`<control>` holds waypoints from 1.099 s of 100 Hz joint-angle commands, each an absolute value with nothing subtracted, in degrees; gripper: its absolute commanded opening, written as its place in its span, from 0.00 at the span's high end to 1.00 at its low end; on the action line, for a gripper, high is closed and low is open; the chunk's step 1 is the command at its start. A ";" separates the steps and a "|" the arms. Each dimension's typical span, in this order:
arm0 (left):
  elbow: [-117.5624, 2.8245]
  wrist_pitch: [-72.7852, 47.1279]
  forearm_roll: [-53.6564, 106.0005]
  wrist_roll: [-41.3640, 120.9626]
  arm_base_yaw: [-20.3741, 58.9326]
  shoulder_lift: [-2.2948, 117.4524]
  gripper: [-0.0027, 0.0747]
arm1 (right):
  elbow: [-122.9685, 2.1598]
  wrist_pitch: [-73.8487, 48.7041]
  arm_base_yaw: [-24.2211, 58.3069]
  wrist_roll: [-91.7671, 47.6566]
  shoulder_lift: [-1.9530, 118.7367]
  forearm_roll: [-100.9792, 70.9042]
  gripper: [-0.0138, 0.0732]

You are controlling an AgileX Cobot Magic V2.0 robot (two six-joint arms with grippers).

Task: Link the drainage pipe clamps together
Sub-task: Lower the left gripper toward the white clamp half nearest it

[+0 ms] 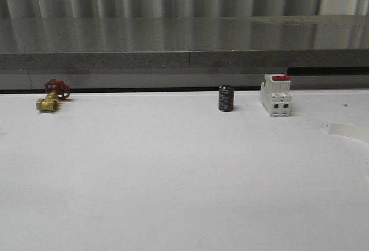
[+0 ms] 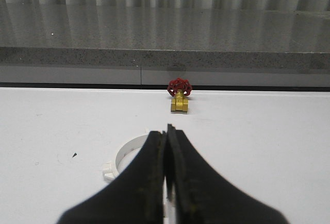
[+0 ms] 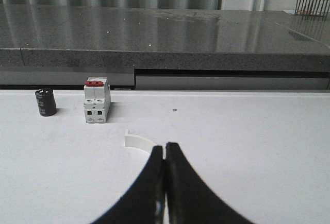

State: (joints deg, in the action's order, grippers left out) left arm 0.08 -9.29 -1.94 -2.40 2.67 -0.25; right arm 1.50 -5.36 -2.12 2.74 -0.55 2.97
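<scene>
A: Where do the drainage pipe clamps lie?

B: One clamp half (image 1: 346, 131) appears in the front view as a white curved band at the table's right edge, cut off by the frame. In the right wrist view the same kind of band (image 3: 139, 142) curves out from behind the right gripper (image 3: 165, 154), on the table in front of the breaker. In the left wrist view the other clamp half (image 2: 126, 157) arcs behind the left gripper (image 2: 166, 141), with a small flange tab at its end.

A: What are the grippers doing?

B: Both are clenched. The left fingers (image 2: 152, 162) meet with a hairline gap and grasp nothing visible; the right fingers (image 3: 178, 167) are pressed together likewise. Each hangs over its clamp half; contact cannot be judged.

A: And the surroundings?

B: Along the far edge of the white table (image 1: 144, 176) stand a brass valve with a red handwheel (image 1: 51, 97) on the left, a small dark cylinder (image 1: 226, 98) near the centre, and just right of it a white breaker block with a red switch (image 1: 275, 95). A grey stone-like ledge (image 1: 173, 43) runs behind them.
</scene>
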 commanded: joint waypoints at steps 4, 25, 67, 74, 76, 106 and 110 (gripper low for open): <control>2.42 -4.48 -1.52 -2.49 3.05 -1.79 0.99 | 0.59 -1.02 -2.57 2.44 -1.39 3.42 0.92; -3.68 -6.06 -2.11 -2.49 3.05 -0.21 0.99 | 0.59 -1.02 -2.57 2.44 -1.39 3.42 0.92; -19.29 -17.85 -2.13 -2.49 3.05 19.50 0.99 | 0.59 -1.02 -2.57 2.44 -1.39 3.42 0.92; -20.95 -19.44 -2.72 -2.49 3.05 24.03 0.98 | 0.59 -1.02 -2.57 2.44 -1.39 3.42 0.92; -21.41 -19.81 -2.89 -2.49 3.05 25.53 0.97 | 0.59 -1.02 -2.57 2.44 -1.39 3.42 0.92; -29.76 -18.56 -3.29 -2.49 3.05 47.04 0.41 | 0.59 -1.02 -2.57 2.44 -1.39 3.42 0.92; -31.54 -18.88 -3.11 -2.59 3.00 49.70 0.40 | 0.59 -1.02 -2.57 2.44 -1.39 3.42 0.92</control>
